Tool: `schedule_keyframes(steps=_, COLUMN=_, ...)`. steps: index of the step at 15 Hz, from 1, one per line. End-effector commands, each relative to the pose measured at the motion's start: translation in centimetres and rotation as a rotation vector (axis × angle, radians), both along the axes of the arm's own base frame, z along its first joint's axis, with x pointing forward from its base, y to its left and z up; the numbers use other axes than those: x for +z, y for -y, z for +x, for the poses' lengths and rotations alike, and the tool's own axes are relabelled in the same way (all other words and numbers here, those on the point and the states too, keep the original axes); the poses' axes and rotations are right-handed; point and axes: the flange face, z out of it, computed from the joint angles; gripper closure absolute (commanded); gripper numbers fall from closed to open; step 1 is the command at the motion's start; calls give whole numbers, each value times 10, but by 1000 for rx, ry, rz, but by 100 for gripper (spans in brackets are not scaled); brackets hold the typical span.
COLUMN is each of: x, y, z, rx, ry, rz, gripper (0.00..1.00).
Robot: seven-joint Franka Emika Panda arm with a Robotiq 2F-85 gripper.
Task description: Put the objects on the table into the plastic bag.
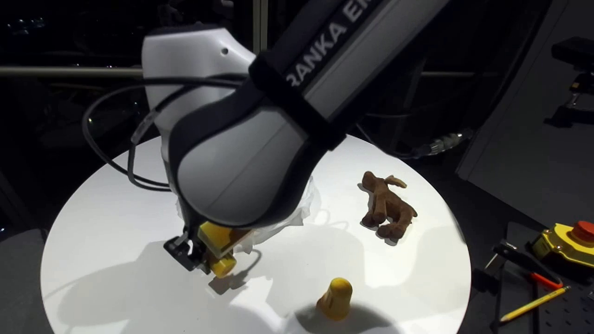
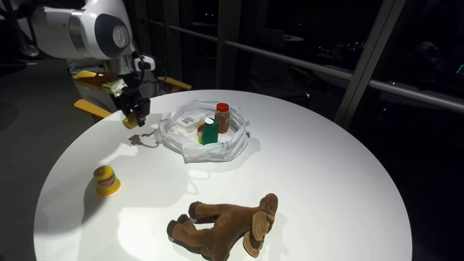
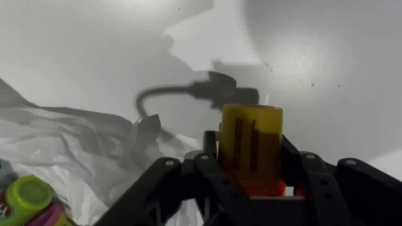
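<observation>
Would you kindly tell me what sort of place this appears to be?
Probably a robotics lab or office space, perhaps at night: a robot arm hangs over a round white table, a yellow box with a red button stands nearby, and what look like dark windows lie behind.

Bright glare and dark shadows across the white table [image 2: 319,170], near-black background [image 2: 297,40], dim wrist view.

Yellow pencil [image 1: 534,304], lying aslant on dark, partly perforated surface [image 1: 568,320], lower right of exterior view; orange-red piece [image 1: 545,280], identity unclear, near pencil's upper end; yellow box [image 1: 562,244] with red button [image 1: 584,231], right edge; grey chair [image 2: 95,95] with yellow-orange armrests [image 2: 91,107], partly hidden; dark glazing [image 2: 286,34] crossed by horizontal rail [image 2: 290,61], both exterior views
</observation>
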Motion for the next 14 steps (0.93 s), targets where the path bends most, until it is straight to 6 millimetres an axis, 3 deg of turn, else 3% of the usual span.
schedule_keyframes(steps=1, x=71, y=12, z=7, rx=-99, ry=161, rz=2, gripper=78)
schedule_keyframes(steps=3, x=94, y=31, z=18, rx=-159, ry=238, rz=-28, gripper=78)
schedule_keyframes(steps=6, x=106, y=70, z=38, rx=-254, ry=333, rz=-97, gripper=78)
schedule_keyframes(steps=9, x=90, y=104, z=52, rx=-314, ry=353, rz=-150, gripper=78)
schedule_keyframes(steps=14, x=49, y=140, z=61, rx=-372, ry=306, rz=-150, gripper=78)
